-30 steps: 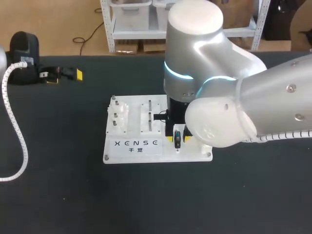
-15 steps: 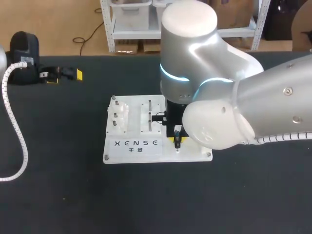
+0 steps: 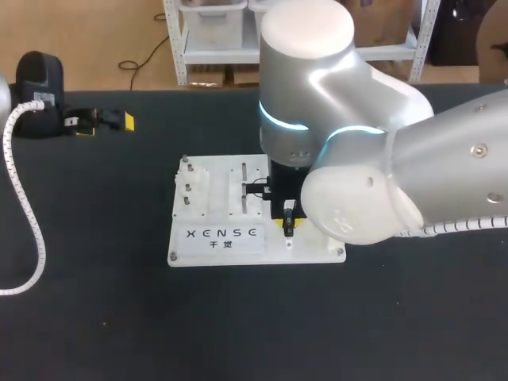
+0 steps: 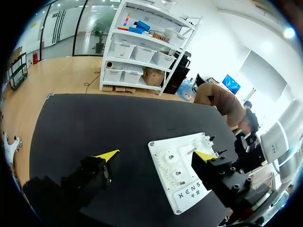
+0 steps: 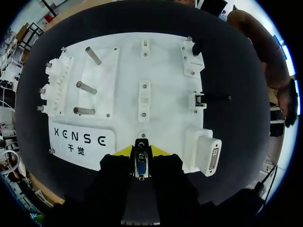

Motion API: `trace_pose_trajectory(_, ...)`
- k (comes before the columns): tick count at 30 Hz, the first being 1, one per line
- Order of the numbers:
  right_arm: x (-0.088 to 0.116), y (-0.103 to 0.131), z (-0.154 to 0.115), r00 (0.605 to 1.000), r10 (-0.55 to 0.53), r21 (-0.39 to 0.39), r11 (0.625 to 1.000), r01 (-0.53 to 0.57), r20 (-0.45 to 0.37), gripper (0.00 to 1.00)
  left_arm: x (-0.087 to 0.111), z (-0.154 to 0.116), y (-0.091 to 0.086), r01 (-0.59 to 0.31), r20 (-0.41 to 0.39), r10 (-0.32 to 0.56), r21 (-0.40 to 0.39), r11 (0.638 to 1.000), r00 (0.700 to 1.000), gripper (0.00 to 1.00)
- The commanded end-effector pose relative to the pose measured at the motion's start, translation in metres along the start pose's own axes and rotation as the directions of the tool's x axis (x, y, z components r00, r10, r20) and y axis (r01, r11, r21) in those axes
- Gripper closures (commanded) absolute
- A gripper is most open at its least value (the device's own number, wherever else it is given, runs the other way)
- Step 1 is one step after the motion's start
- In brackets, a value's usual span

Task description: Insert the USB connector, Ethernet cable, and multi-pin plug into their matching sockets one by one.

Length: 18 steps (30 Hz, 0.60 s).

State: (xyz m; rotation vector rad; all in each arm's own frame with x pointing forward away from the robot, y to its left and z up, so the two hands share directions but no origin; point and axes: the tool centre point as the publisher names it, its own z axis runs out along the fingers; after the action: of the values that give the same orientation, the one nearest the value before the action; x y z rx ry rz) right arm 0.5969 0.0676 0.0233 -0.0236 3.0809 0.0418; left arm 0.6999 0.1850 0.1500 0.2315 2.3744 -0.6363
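Head view: right arm (image 3: 373, 151) covers the board's (image 3: 254, 250) 3 o'clock half; only the plug (image 3: 289, 220) peeks out. The left arm (image 3: 4, 94) is cut off at the 9 o'clock edge, mostly just its gripper and cable (image 3: 32, 214) showing.

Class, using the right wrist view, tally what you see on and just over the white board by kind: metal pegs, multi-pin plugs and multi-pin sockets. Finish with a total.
metal pegs: 6
multi-pin plug: 1
multi-pin socket: 1
Total: 8
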Motion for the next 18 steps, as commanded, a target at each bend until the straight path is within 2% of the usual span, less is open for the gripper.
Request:
trace_pose_trajectory(1, 0.006, -0.007, -0.009, 0.999, 0.014, -0.009, 1.0, -0.014, 0.03, 1.0, 0.0, 0.0, 0.0, 0.0, 0.0, 0.0, 0.0, 1.0, 1.0, 0.0)
trace_pose_trajectory(11, 0.007, -0.033, -0.042, 0.994, 0.061, -0.04, 0.998, -0.058, 0.088, 1.0, 0.0, 0.0, 0.0, 0.0, 0.0, 0.0, 0.0, 1.0, 1.0, 0.0)
trace_pose_trajectory(18, 0.011, -0.055, -0.054, 0.99, 0.086, -0.055, 0.995, -0.081, 0.11, 1.0, 0.0, 0.0, 0.0, 0.0, 0.0, 0.0, 0.0, 1.0, 1.0, 0.0)
